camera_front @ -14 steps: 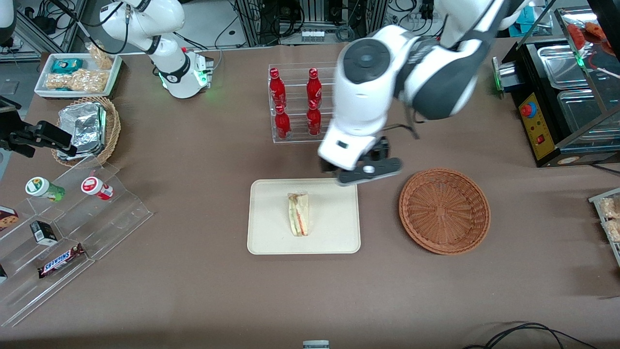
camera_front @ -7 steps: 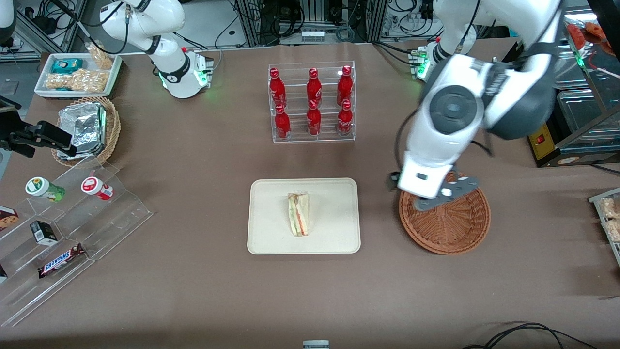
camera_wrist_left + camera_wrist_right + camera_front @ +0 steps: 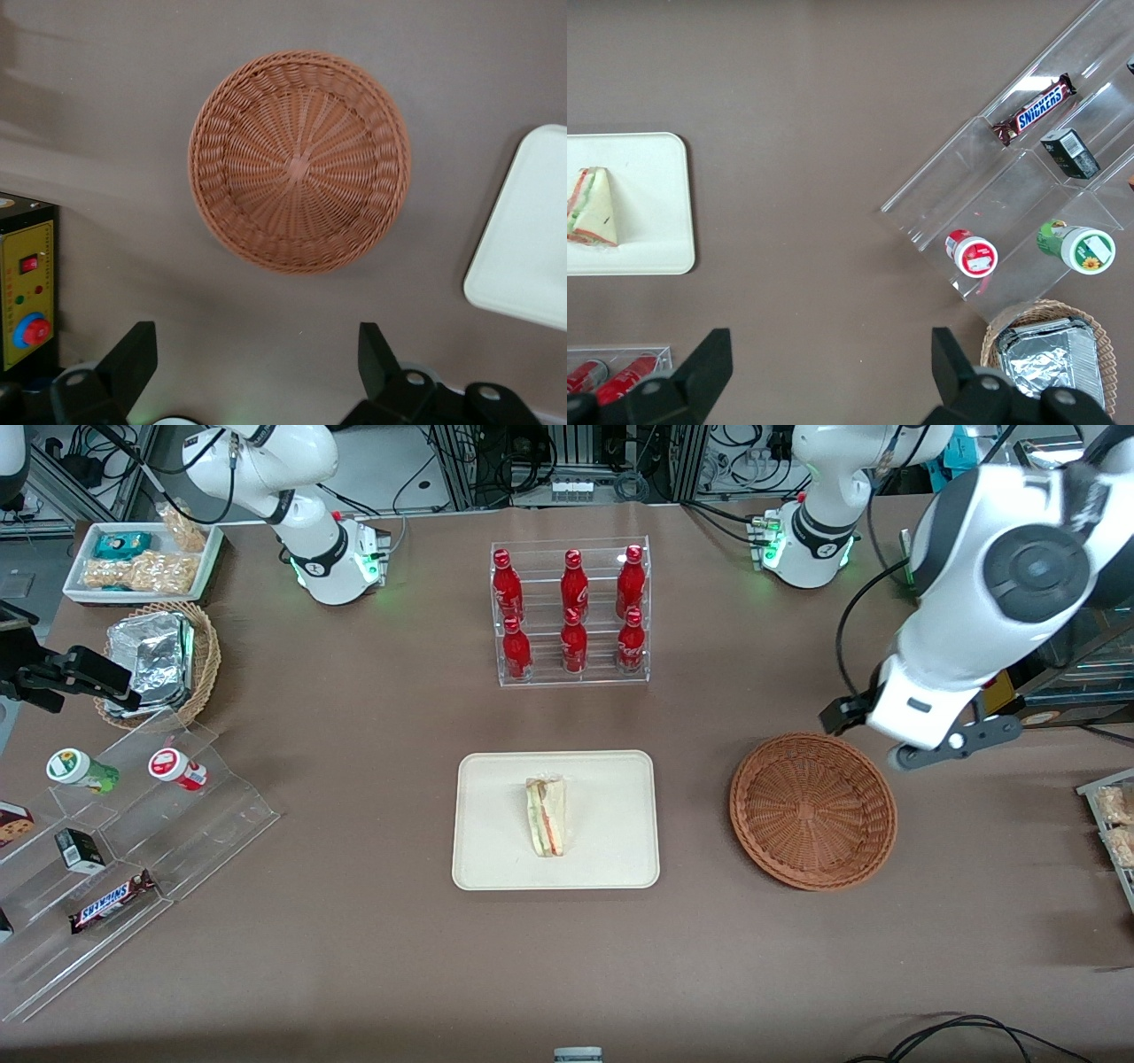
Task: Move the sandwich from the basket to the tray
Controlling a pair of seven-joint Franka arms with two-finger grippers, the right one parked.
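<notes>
Front view: the sandwich (image 3: 546, 816) lies on the tray (image 3: 496, 850), well apart from the gripper (image 3: 921, 746), which hangs above the table (image 3: 354, 957) just beside the basket (image 3: 812, 810), toward the working arm's end. The tray is flat, cream plastic with rounded corners and a low rim; the basket is round, shallow, reddish-brown wicker. The sandwich is a pale bread wedge showing red and green filling along one edge.

Left wrist view: the gripper's fingers (image 3: 379, 354) stand wide apart with nothing between them. The basket (image 3: 299, 160) shows tight spiral weave, with the tray's corner (image 3: 523, 257) near it.

Right wrist view: the sandwich (image 3: 592, 209) rests on the tray (image 3: 656, 204).
</notes>
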